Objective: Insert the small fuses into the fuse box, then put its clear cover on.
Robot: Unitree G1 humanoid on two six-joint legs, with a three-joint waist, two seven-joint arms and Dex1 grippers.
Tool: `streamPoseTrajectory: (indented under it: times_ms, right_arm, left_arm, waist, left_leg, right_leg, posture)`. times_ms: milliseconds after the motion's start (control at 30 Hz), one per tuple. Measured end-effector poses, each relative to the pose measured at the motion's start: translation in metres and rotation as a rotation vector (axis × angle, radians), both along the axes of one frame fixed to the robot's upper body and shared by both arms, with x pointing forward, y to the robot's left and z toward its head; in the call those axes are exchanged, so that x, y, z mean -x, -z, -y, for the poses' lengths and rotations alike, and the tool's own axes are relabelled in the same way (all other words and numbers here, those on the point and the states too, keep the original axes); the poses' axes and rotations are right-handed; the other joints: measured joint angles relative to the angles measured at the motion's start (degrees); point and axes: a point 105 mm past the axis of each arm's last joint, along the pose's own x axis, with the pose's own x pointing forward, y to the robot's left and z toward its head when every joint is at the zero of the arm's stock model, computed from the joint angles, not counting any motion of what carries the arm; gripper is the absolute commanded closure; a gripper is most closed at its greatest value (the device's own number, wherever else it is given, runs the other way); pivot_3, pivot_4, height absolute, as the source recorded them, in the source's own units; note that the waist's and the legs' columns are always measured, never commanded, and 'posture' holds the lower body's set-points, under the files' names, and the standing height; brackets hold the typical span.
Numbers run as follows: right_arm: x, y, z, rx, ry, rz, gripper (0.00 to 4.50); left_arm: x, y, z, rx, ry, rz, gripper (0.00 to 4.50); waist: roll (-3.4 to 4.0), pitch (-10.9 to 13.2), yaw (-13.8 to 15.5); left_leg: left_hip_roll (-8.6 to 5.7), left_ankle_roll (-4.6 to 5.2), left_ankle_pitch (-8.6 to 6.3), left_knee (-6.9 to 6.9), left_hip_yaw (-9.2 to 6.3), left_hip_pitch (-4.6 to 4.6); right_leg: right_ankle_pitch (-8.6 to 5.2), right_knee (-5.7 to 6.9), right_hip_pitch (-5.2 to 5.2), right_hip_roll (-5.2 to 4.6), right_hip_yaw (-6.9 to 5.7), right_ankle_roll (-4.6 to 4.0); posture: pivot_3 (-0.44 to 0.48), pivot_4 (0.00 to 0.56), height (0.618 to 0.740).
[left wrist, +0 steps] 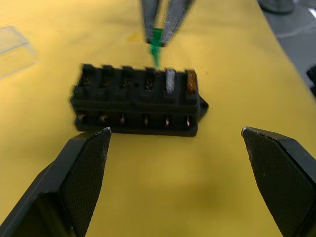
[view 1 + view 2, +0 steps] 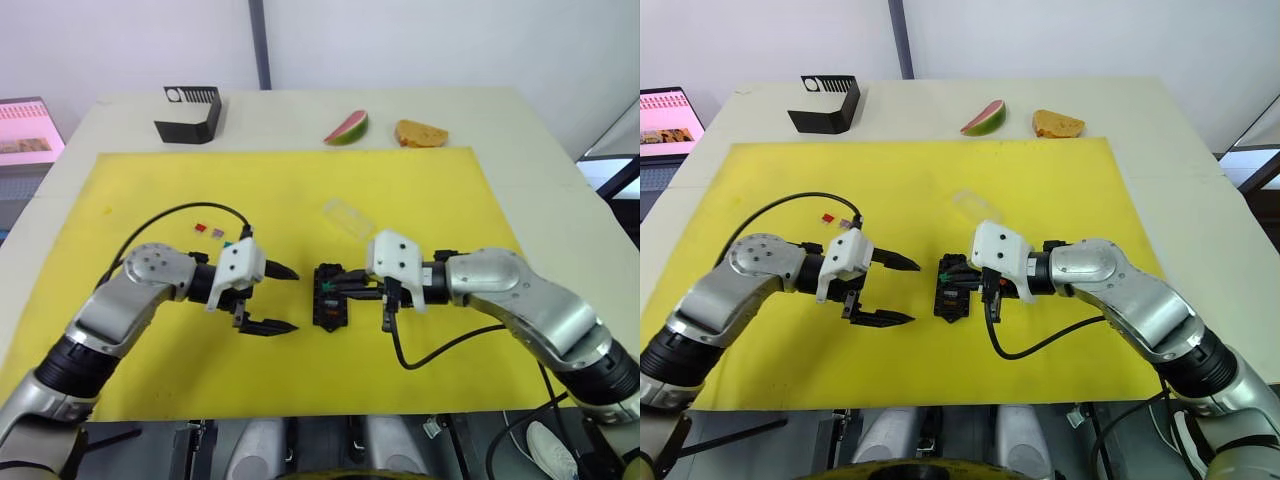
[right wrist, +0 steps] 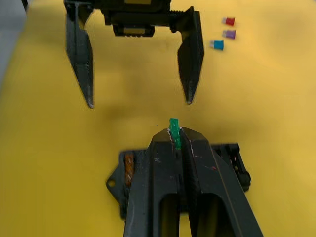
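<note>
The black fuse box (image 2: 329, 297) lies mid-mat between my two grippers. A grey fuse (image 1: 170, 81) and an amber fuse (image 1: 191, 83) sit in its end slots. My right gripper (image 3: 174, 134) is shut on a green fuse (image 1: 156, 42), held just above the box's row of slots. My left gripper (image 2: 294, 300) stands open just left of the box, nothing between its fingers (image 1: 79, 182). Red (image 3: 228, 20), purple (image 3: 228, 33) and teal (image 3: 217, 45) fuses lie loose on the mat beyond the left gripper. The clear cover (image 2: 348, 215) rests on the mat behind the box.
The yellow mat (image 2: 300, 180) covers most of the white table. Along the back edge stand a larger black angular box (image 2: 190, 112), a watermelon slice (image 2: 347, 128) and a piece of bread (image 2: 420, 133). A screen (image 2: 25, 130) sits off the far left.
</note>
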Motion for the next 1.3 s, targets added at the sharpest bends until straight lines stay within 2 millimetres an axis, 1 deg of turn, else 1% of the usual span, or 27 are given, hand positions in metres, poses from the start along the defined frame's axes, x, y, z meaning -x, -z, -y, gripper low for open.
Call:
streamPoseTrajectory:
  times_ms: [133,333,533,767,1000,1300]
  right_arm:
    - [-0.003,0.002,0.0,0.027,-0.027,0.052,4.5]
    - [-0.005,0.005,-0.003,0.032,-0.054,0.067,4.5]
    - [-0.003,0.011,0.0,0.047,-0.058,0.052,4.5]
    - [-0.004,0.012,0.004,0.039,-0.042,0.051,4.5]
    - [-0.005,0.012,0.002,0.03,-0.034,0.053,4.5]
    - [-0.004,0.014,0.007,0.036,-0.03,0.035,4.5]
  left_arm:
    - [-0.005,0.002,0.005,0.001,0.005,0.032,0.05]
    - [-0.008,0.004,0.013,0.009,0.01,0.053,0.05]
    - [-0.009,0.006,0.013,-0.007,0.005,0.066,0.05]
    - [-0.008,0.007,0.014,-0.008,0.006,0.065,0.05]
    - [-0.009,0.007,0.015,-0.008,0.002,0.054,0.05]
    - [-0.008,0.006,0.019,0.005,0.01,0.056,0.05]
  waist:
    - [-0.01,0.0,0.48]
    - [-0.01,0.0,0.63]
    - [-0.01,0.0,0.59]
    - [-0.01,0.0,0.61]
    - [-0.01,0.0,0.61]
    - [-0.01,0.0,0.6]
  left_leg:
    - [0.01,0.0,0.0,0.02,-0.01,0.0]
    - [0.01,0.0,0.0,0.04,-0.02,0.0]
    - [0.01,0.0,0.0,0.05,-0.02,0.01]
    - [0.01,-0.01,0.0,0.06,-0.02,0.01]
    - [0.0,-0.01,0.01,0.06,-0.02,0.01]
    - [0.0,-0.01,0.01,0.07,-0.02,0.01]
  right_leg:
    - [0.0,0.0,0.01,0.0,0.0,0.01]
    - [0.01,0.02,0.01,0.0,-0.01,0.01]
    - [0.01,0.04,0.01,0.01,-0.01,0.02]
    - [0.01,0.05,0.01,0.0,-0.01,0.02]
    - [0.01,0.07,0.01,0.01,-0.01,0.02]
    - [0.01,0.08,0.02,0.02,-0.02,0.02]
  posture:
    - [0.0,0.15,0.74]
    - [0.0,0.15,0.74]
    - [0.0,0.15,0.74]
    - [0.0,0.15,0.74]
    - [0.0,0.15,0.74]
    - [0.0,0.15,0.74]
